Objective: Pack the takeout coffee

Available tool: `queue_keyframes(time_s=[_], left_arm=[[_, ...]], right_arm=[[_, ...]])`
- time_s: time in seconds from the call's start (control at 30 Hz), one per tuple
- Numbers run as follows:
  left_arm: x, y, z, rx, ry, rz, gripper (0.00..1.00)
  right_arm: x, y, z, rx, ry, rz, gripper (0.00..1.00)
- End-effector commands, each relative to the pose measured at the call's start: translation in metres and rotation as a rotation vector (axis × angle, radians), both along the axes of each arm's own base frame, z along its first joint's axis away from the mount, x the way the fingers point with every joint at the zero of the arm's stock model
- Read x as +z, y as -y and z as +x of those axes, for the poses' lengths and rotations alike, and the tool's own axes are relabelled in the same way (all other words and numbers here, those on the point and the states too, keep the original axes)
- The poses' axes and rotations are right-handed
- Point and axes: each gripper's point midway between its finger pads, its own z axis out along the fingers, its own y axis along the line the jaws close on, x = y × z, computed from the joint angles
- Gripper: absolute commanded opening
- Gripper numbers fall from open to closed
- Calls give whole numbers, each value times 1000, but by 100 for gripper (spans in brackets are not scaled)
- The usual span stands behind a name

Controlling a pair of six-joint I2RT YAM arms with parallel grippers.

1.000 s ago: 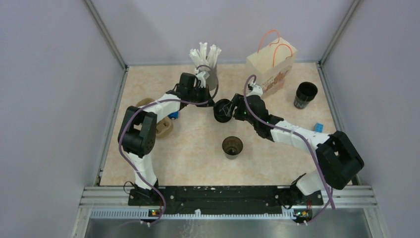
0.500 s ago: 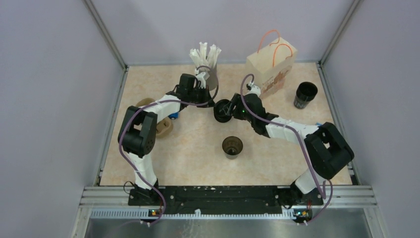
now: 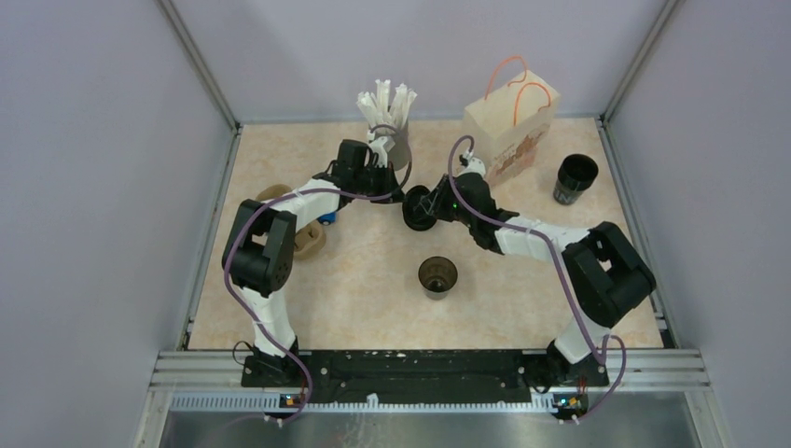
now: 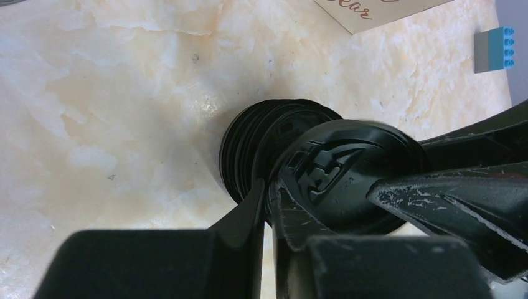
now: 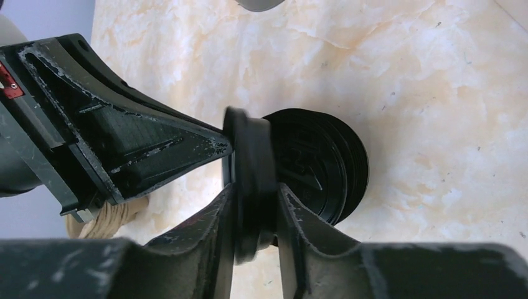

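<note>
1. I see the left gripper [image 4: 268, 190] with its fingers nearly pressed together, tips at the rim of the black lid [image 4: 348, 171].
2. The right gripper [image 5: 254, 194] pinches that lid edge-on.
3. The takeout coffee [image 3: 572, 179] stands upright at far right, near the paper bag [image 3: 511, 121].

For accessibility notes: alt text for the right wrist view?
The right gripper pinches a black plastic lid edge-on, the left gripper meeting its rim from the left. Below lies a stack of black lids on the marbled beige table.
</note>
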Motion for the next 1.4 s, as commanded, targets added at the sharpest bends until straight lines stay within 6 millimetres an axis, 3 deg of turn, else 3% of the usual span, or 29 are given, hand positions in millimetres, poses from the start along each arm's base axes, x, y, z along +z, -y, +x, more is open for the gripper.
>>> queue_keyframes(time_s=[0.0, 0.13, 0.27, 0.4, 0.53, 0.67, 0.77, 0.9, 1.07, 1.37], left_arm=[[27, 2, 6, 0, 76, -35, 20], [45, -2, 6, 26, 94, -31, 38], [75, -10, 3, 46, 141, -9, 60], [106, -14, -9, 46, 131, -6, 62], [148, -12, -38, 23, 115, -102, 64], [182, -18, -70, 76, 92, -220, 67], [210, -22, -95, 129, 71, -351, 69], [239, -23, -129, 178, -14, -652, 69], [246, -32, -150, 234, -141, -890, 69], [255, -26, -150, 204, -166, -958, 70]], right_arm=[[35, -2, 15, 5, 102, 32, 25], [51, 4, 11, 16, 142, 1, 21], [79, 13, 2, 40, 203, -36, 20], [103, 16, -16, 131, 287, -75, 20], [125, 11, -36, 271, 439, -131, 21], [140, 17, -52, 292, 633, -262, 21], [157, 23, -65, 272, 778, -355, 20], [176, 25, -82, 240, 926, -462, 21], [193, 23, -96, 188, 985, -469, 21], [196, -2, -112, 209, 1018, -469, 21]])
